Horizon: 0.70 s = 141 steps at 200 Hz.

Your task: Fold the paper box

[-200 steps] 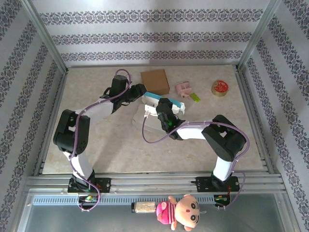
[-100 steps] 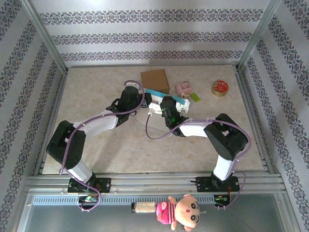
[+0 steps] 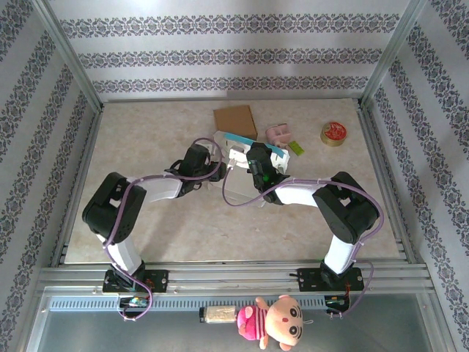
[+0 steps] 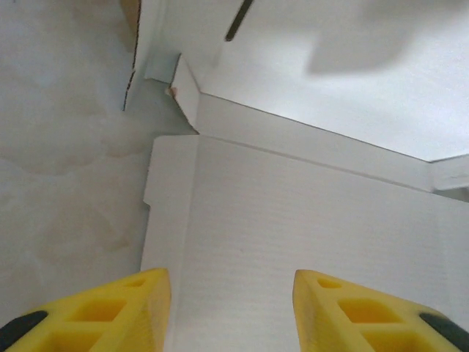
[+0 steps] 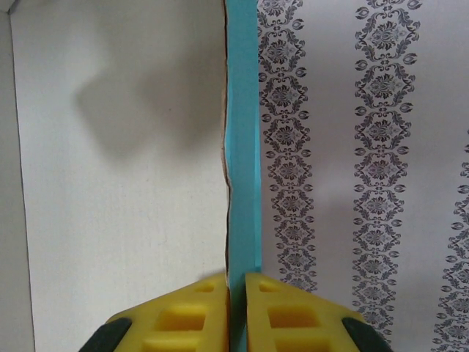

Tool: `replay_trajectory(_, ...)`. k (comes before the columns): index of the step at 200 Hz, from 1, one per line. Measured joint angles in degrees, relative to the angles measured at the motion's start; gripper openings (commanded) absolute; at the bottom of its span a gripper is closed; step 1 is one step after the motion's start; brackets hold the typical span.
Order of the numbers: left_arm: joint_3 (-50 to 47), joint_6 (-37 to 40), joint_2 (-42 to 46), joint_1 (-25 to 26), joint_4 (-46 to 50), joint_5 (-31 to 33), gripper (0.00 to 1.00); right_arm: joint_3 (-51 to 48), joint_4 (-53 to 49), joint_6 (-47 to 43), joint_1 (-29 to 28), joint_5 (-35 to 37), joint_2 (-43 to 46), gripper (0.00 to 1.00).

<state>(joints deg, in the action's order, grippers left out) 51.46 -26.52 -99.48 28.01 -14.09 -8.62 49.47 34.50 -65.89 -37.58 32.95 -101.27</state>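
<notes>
**Paper box gripped at mid-table by the right arm**

At the left of the overhead view, the left arm is seen stretched across the marble-patterned table (image 3: 146,220) toward the centre. The left gripper (image 4: 229,275) is held just over the left part of the paper box (image 3: 242,187). Its yellow fingers (image 4: 124,308) are spread apart, and nothing is clamped between them. In the left wrist view a flat white panel of the box is seen beyond the spread fingers, with a raised wall behind a fold line and a small corner flap at the upper left.

The box is found at the middle of the table, partly folded, with white panels and a teal edge. A flat piece of brown cardboard (image 3: 236,123) lies just behind it.

On the box's right side, the right gripper (image 5: 236,282) is closed on an upright flap. In the right wrist view the flap's teal edge (image 5: 242,183) is pinched between the two yellow fingers.

Farther right a small pink toy (image 3: 278,133), a green item (image 3: 295,147) and a round red-topped tin (image 3: 334,133) are set out, only the tin well apart from the box.
</notes>
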Motion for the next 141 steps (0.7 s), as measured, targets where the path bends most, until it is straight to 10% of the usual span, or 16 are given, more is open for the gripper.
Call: replay_trajectory(141, 27.4, -0.4, -18.5, -3.2, 15.8, 1.7, 0.49, 0.2, -2.4, 1.7, -0.1, -0.9, 1.1, 0.14)
